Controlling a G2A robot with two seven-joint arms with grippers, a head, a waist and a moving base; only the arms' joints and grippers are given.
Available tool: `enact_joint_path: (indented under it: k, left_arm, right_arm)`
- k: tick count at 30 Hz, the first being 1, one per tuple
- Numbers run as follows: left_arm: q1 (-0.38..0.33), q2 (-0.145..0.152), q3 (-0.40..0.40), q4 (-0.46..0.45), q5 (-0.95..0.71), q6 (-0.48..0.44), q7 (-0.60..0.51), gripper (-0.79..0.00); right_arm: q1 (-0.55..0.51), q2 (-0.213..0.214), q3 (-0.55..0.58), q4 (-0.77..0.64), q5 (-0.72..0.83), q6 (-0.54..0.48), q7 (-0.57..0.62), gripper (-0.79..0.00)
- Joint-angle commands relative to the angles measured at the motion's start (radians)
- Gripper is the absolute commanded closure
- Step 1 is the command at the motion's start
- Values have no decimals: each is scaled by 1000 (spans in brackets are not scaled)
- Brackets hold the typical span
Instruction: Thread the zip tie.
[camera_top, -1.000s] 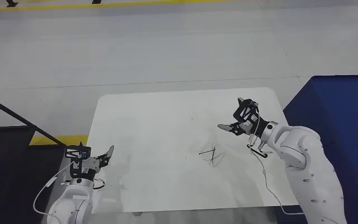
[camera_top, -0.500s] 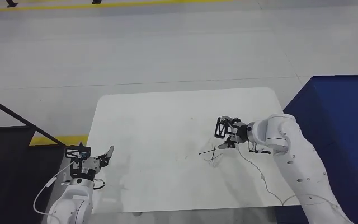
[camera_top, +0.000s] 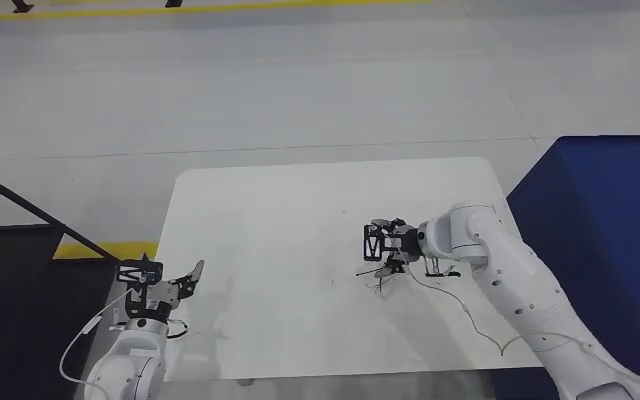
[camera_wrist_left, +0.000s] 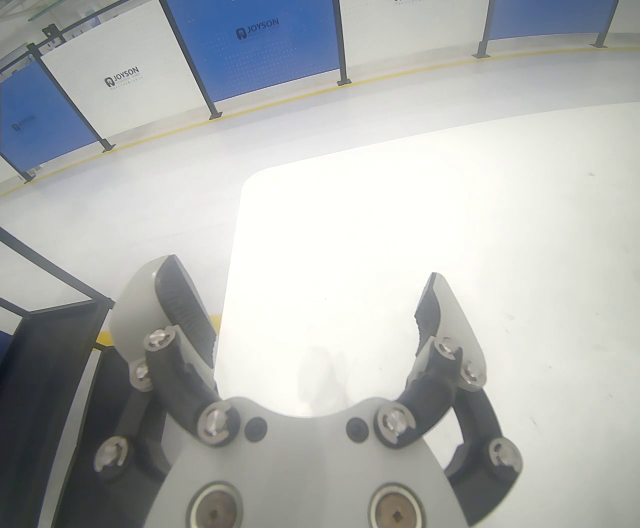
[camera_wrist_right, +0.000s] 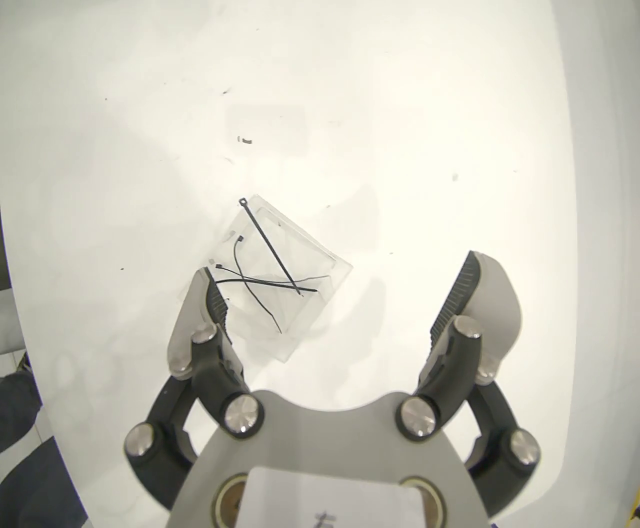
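I'm looking at a wide room with a pale grey floor (camera_top: 300, 80), a yellow line (camera_top: 200, 8) painted along its far side and, in the left wrist view, a row of blue and white barrier panels (camera_wrist_left: 250, 45) beyond that line. A dark blue panel (camera_top: 590, 190) stands off the right edge of the white tabletop (camera_top: 270, 220), which has rounded corners and a few small dark scuffs. The right arm (camera_top: 500, 270) has swung in from the right side of the tabletop over the past second, and its right hand (camera_top: 385, 243) now hangs well above the things at the middle, where before it was held well off to the right of them. Its fingers are spread wide with nothing between them. The left hand (camera_wrist_left: 302, 276) has stayed at the near left corner, also spread wide and holding nothing. A thin white cable (camera_top: 470, 310) trails from the right wrist across the tabletop. A clear square plastic sheet (camera_wrist_right: 295, 240) lies flat near the middle, and one right finger (camera_wrist_right: 210, 300) overlaps its edge in the wrist view; I cannot tell whether they touch. Four black zip ties (camera_wrist_right: 270, 247) lie crossed on the sheet, unthreaded, in the same spot as before.
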Motion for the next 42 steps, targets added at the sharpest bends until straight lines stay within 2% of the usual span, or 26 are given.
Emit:
enact_joint_path:
  k: [1,3,4,5,6,7,9,10,16,23,28,31,37,42]
  left_arm:
    - [0,0,0,0,0,0,0,-785]
    - [0,0,0,0,0,0,0,-785]
    - [0,0,0,0,0,0,0,-785]
    - [0,0,0,0,0,0,0,-785]
    - [0,0,0,0,0,0,0,-785]
    - [0,0,0,0,0,0,0,-785]
    - [0,0,0,0,0,0,0,-785]
    - [0,0,0,0,0,0,0,-785]
    - [0,0,0,0,0,0,0,-785]
    - [0,0,0,0,0,0,0,-785]
    - [0,0,0,0,0,0,0,-785]
    - [0,0,0,0,0,0,0,-785]
    - [0,0,0,0,0,0,0,-785]
    - [0,0,0,0,0,0,0,-785]
  right_arm:
    - [23,12,-44,7,15,0,-14,-785]
    - [45,29,-96,6,34,0,-26,-754]
    - [59,39,-120,13,50,0,-33,-517]
    - [74,50,-141,19,66,0,-42,-480]
    - [88,61,-163,21,81,0,-54,-351]
    - [103,72,-187,25,90,0,-61,-262]
    - [135,95,-234,35,108,0,-75,-259]
    - [151,106,-255,41,113,0,-83,-231]
    - [234,154,-382,76,140,0,-143,-228]
    - [327,172,-539,109,120,0,-274,-237]
    - [398,151,-645,175,86,0,-343,-228]
    - [436,130,-701,215,70,0,-390,-203]
    - [499,78,-799,285,40,0,-474,-203]
    - [495,35,-801,331,-2,0,-508,-191]
